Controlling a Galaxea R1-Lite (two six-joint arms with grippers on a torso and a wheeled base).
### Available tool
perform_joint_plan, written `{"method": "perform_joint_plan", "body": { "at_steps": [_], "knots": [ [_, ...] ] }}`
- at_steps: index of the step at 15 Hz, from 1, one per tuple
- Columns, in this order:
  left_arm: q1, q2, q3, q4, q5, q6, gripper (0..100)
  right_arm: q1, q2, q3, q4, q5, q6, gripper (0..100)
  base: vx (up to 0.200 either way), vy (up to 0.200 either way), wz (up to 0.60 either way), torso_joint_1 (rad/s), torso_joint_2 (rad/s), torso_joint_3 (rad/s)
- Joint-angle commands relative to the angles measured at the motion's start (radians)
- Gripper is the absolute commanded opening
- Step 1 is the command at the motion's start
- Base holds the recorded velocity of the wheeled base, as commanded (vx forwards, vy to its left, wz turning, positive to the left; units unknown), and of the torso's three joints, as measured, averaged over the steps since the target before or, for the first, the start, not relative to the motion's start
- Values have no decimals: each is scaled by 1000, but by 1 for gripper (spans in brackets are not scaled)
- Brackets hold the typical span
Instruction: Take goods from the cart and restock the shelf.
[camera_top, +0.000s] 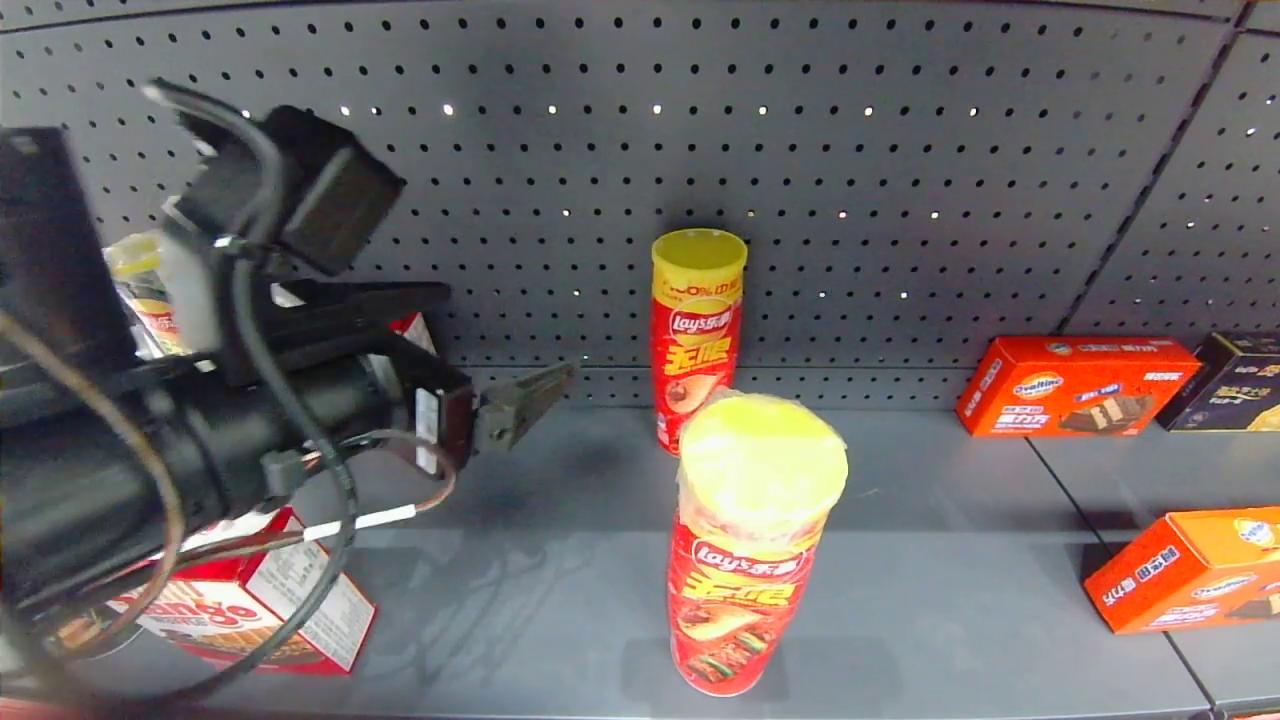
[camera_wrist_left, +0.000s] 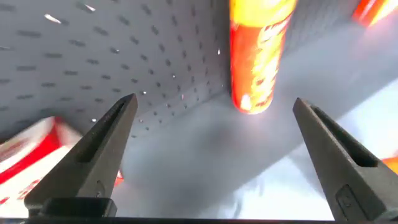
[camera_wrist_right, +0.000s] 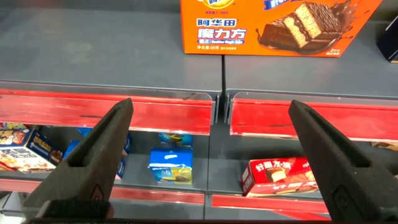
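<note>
Head view. My left gripper (camera_top: 530, 395) hangs over the grey metal shelf board (camera_top: 950, 560), pointing toward the perforated grey back panel (camera_top: 800, 150). Two tall red chip canisters with yellow lids stand upright in file: the rear canister (camera_top: 697, 340) against the panel, the front canister (camera_top: 750, 545) near the shelf edge. That reads as facing stock front to back. On my right are the flat orange snack box (camera_top: 1075, 385) and a second orange box (camera_top: 1190, 565) nearer the edge. Below my left arm lies a red-and-white carton (camera_top: 255, 610), askew.

Left wrist view. Both fingers (camera_wrist_left: 102, 149) are spread wide with nothing between them. A red canister (camera_wrist_left: 261, 56) stands ahead, well clear of the tips. Nothing carried, so I judge a placement is done and the next item must come from the cart.

Right wrist view. My right gripper (camera_wrist_right: 210, 104) is also spread and empty, held low before the red price rails (camera_wrist_right: 168, 112). An orange wafer box (camera_wrist_right: 273, 25) sits on the shelf above. A blue packet (camera_wrist_right: 171, 165) and a small red box (camera_wrist_right: 273, 174) sit on the shelf below. I take this as a parked position, out of the left arm's way.
</note>
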Motion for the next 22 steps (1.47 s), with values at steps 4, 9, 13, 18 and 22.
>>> {"method": "perform_joint_plan", "body": {
  "at_steps": [4,9,13,18,22],
  "knots": [
    [-96,-429,205,-51,6,0,100,1,2,0,0,0,-1,100,0,0,0,0,0,0],
    [263,-863,540,24,0,-4,100,1,2,0,0,0,1,100,0,0,0,0,0,0],
    [580,-1078,847,-157,-2,-10,100,1,2,0,0,0,-1,100,0,0,0,0,0,0],
    [663,-1335,847,231,-307,-15,100,1,2,0,0,0,-1,100,0,0,0,0,0,0],
    [658,-1344,847,343,-374,-17,100,1,2,0,0,0,-1,100,0,0,0,0,0,0]
  ]
}}
